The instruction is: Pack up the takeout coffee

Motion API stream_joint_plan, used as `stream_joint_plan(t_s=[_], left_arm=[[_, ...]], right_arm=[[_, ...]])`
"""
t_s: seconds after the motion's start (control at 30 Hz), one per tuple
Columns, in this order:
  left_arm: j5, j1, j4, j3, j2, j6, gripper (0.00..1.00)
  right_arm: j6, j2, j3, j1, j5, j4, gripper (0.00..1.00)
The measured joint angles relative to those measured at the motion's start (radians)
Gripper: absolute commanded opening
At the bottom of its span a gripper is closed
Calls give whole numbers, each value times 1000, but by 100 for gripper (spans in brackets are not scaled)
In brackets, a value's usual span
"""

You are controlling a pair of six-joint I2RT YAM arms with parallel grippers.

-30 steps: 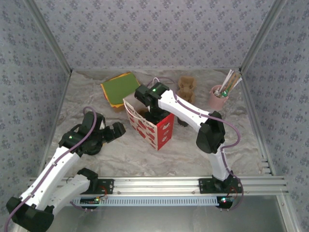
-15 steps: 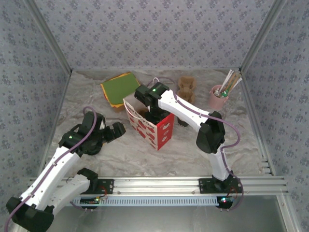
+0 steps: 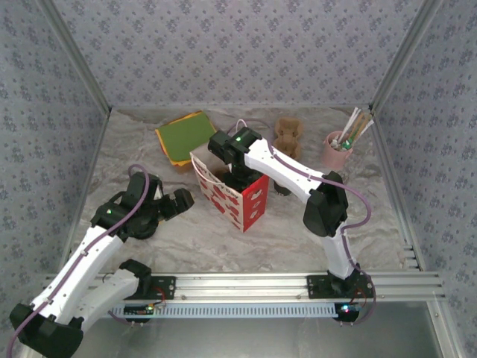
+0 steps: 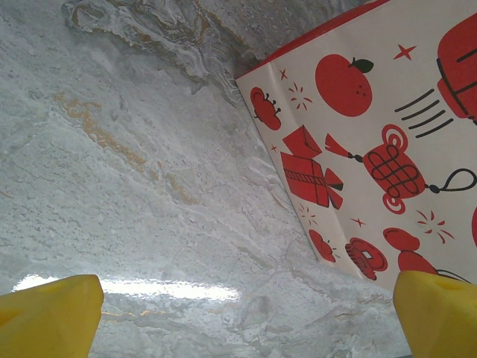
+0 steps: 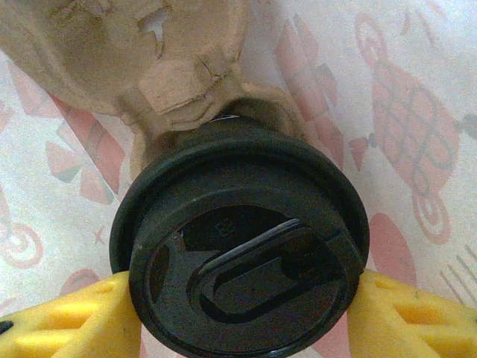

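Top view: over the last second both arms have kept their pose. The brown pulp carrier (image 3: 287,130) beyond the paper bag (image 3: 242,201) looks unshifted too. The right arm reaches into the bag's open mouth, so packing seems paused mid-lowering. The left gripper (image 3: 179,201) waits left of the bag, with bare table (image 3: 223,246) nearby.

Left wrist view: its yellow fingers (image 4: 52,313) are spread wide and empty, with the bag's printed wall to the right.

Right wrist view: the right gripper (image 5: 242,298) clasps the takeout coffee (image 5: 238,246) inside the bag, its walls close around.
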Motion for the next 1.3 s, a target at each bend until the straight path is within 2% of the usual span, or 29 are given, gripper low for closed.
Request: stream_joint_plan(t_s=[1.3], left_arm=[[0, 0, 0, 0, 0, 0, 100]], right_arm=[[0, -18, -53, -1, -4, 41, 64]])
